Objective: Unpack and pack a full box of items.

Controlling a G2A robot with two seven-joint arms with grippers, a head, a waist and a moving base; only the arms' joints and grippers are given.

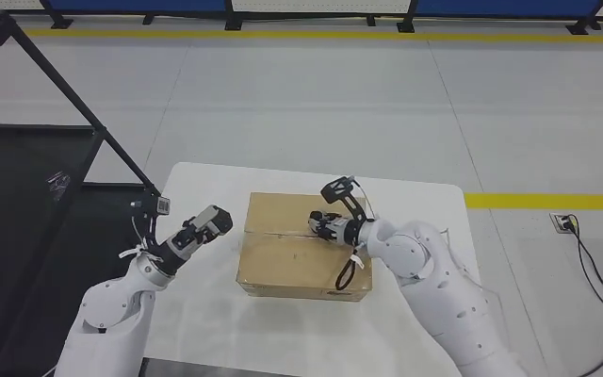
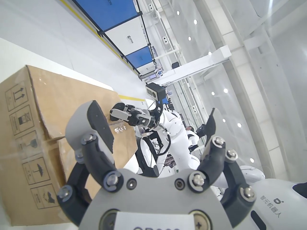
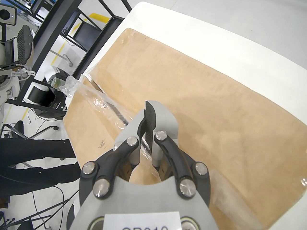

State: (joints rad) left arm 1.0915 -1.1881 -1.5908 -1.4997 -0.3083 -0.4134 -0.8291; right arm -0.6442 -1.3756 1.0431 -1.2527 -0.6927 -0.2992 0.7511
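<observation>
Brown rectangular cardboard box, flaps down, sits at the centre of the top view on the white rounded surface, its long side running across the frame. A strip of clear glossy packing tape follows the middle seam, and at one end it is wrinkled and lifted off the cardboard. The right jaws rest on the lid just right of centre in the top view. They are pressed together over the seam and, as far as I can judge, pinch that tape. The left jaws hang spread wide and empty in the air to the left of the box, near its end wall but apart from it.

The walls look stiff, while the flaps will probably flex. A full box is likely heavy, so it is better steadied at both ends than lifted by a flap. The tape looks thin, slick and prone to tearing. It is best gripped at its loose edge and drawn low along the seam.
</observation>
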